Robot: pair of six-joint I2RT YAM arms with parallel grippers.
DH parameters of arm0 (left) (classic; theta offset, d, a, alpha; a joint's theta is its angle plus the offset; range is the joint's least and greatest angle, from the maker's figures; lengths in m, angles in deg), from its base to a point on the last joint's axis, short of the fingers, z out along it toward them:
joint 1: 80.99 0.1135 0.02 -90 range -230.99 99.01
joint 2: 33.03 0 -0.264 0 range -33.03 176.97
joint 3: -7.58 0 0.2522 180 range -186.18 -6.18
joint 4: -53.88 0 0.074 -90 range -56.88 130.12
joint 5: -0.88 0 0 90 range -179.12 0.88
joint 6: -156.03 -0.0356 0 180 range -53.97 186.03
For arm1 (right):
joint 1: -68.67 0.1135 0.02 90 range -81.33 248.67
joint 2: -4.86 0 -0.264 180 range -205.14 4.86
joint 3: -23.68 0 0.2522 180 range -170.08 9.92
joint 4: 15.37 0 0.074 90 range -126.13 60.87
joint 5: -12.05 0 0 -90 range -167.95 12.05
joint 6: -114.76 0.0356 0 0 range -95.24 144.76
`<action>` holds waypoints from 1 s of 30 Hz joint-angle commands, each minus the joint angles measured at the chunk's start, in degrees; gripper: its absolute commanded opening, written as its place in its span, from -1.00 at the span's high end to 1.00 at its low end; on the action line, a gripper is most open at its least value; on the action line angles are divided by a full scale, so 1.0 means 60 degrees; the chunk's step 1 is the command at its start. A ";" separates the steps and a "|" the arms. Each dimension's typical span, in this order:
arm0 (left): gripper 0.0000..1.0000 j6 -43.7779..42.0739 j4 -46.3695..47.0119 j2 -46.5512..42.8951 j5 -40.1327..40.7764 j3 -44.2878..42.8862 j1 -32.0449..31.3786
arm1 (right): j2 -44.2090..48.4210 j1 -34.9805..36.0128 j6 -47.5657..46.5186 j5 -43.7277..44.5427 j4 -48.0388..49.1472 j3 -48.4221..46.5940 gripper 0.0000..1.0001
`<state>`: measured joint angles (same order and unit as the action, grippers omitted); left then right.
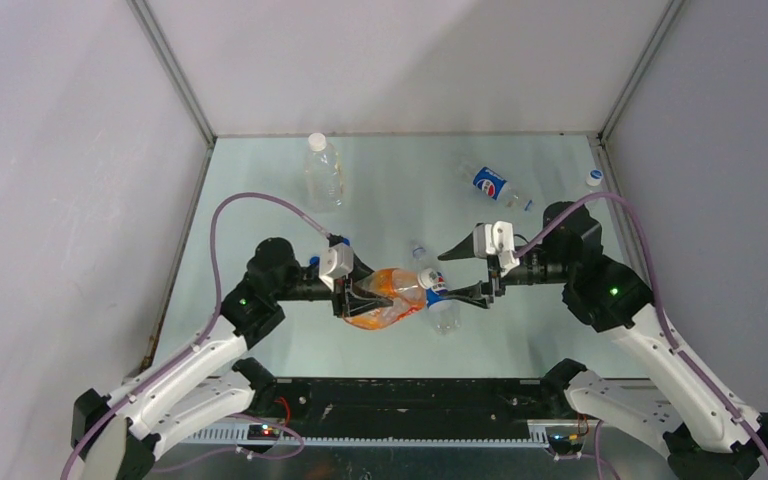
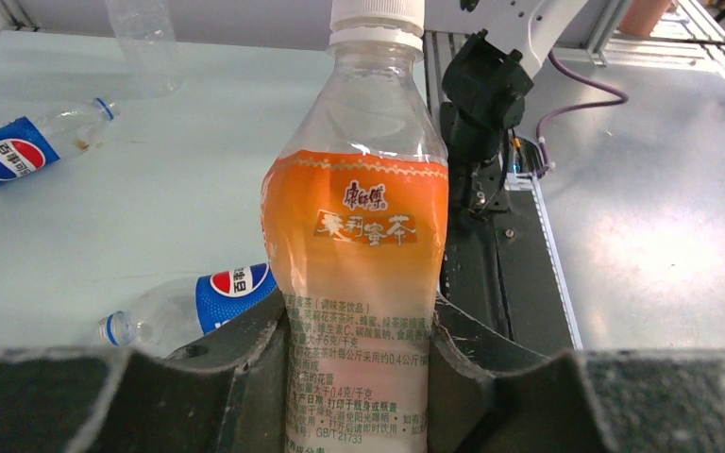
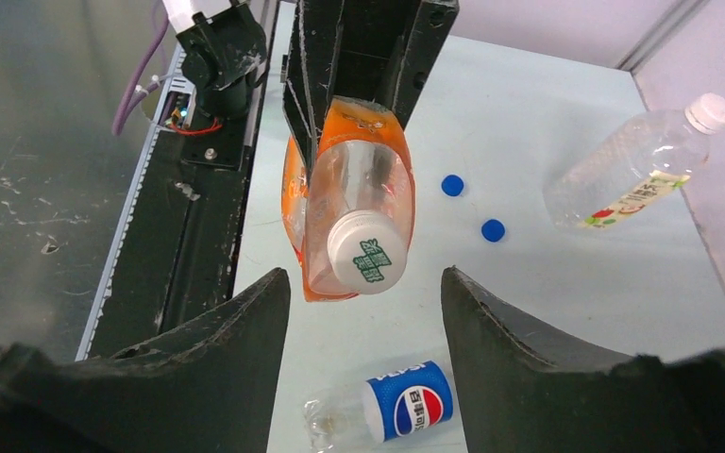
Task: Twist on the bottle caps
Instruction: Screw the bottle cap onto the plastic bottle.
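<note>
A: Pale green table (image 1: 380,190), grey walls. Left gripper (image 1: 353,293)?
B: Arm reaches level. Fingers clamp the orange-labelled bottle (image 2: 359,236), held sideways.
A: Right gripper (image 1: 453,275)?
B: Facing it, fingers spread either side of the white cap (image 3: 366,257), not touching. The cap sits on the bottle's neck, green print on top.

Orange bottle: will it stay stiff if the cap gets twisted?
Probably light: the orange bottle looks clear and empty above its label. Likely soft: its wall looks dented in the top view, so it may squash or twist. The left tool grips it low, far from the cap, so the neck may flex.
</note>
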<state>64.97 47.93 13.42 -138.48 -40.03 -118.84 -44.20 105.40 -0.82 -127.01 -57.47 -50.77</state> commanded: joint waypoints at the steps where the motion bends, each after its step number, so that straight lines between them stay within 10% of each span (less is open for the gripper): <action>1: 1.00 -0.0498 -0.0422 0.0142 -0.0592 -0.0618 0.0056 | -0.0166 -0.0041 -0.0226 -0.0542 0.0457 -0.0054 -0.21; 30: 1.00 -0.0889 -0.0266 0.0191 -0.0212 -0.0979 0.0042 | -0.0774 0.0214 0.0840 -0.0545 0.0603 -0.0052 0.46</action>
<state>60.95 42.38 16.05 -140.95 -43.94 -118.84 -48.18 105.57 0.27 -132.04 -55.42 -50.77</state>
